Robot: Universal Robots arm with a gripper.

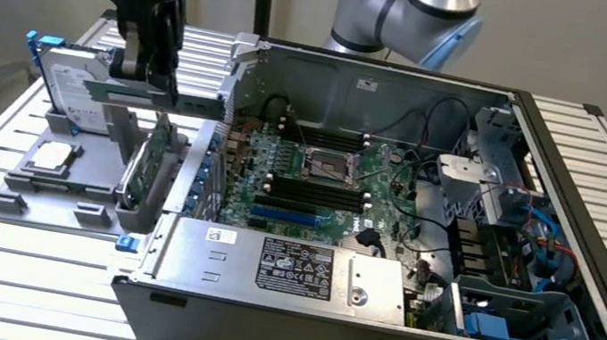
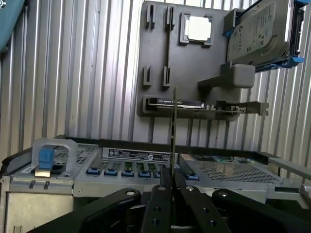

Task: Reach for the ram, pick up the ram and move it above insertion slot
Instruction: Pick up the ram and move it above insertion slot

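My gripper [image 1: 148, 79] hangs over the grey parts holder [image 1: 3, 202], at the exterior view's left of the open computer case. It is shut on the ram [image 1: 187, 102], a thin green stick held level above the holder. In the wrist view the ram [image 2: 174, 131] shows edge-on as a thin dark line rising from between the closed fingers of the gripper [image 2: 172, 183]. The insertion slot [image 1: 307, 190] is one of several long black sockets on the motherboard inside the case, well to the right of the gripper and lower.
A hard drive with blue rails [image 1: 74, 91], a CPU chip [image 1: 53, 155] and a green expansion card [image 1: 148, 165] sit in the holder under the gripper. The case wall [image 1: 233, 78] stands between holder and motherboard. The silver CPU socket [image 1: 328, 167] and a blue slot [image 1: 285, 215] flank the black sockets.
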